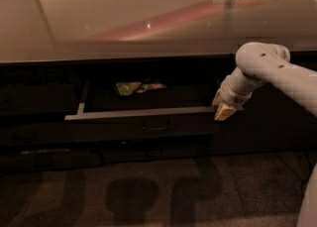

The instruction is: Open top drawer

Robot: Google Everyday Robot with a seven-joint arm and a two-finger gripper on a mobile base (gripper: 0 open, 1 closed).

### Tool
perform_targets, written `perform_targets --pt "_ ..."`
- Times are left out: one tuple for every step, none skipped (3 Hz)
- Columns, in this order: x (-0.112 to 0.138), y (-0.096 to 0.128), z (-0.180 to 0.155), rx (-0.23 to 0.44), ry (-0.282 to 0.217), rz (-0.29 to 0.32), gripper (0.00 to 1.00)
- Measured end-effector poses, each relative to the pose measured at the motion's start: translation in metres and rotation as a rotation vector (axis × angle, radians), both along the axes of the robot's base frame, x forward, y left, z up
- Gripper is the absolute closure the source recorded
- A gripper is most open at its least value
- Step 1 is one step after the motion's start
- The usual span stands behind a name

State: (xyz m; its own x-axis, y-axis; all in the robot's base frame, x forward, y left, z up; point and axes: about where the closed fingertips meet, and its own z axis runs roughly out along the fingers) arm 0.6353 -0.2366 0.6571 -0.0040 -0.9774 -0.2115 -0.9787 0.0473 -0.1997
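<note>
Tool (pixel 224 108) contact is seen at the right end of the top drawer (pixel 143 114), which is already drawn partly out beneath the bench (pixel 148 18). From the left, a side wall, a green packet (pixel 132 88) and the loop handle (pixel 156 127) are shown. The drawer's long axis runs leftward from the tool. The tool is partly open, and the drawer's right wall is hidden.
</note>
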Motion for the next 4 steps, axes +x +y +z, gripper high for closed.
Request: perform_targets --pt "0.0 0.0 0.0 0.0 0.0 0.0 0.59" --pt "0.0 0.0 0.0 0.001 0.002 -0.003 0.34" --pt "-0.004 0.002 0.017 0.011 -0.029 -0.003 0.11" --pt "-0.013 0.006 0.05 0.02 -0.087 0.004 0.0"
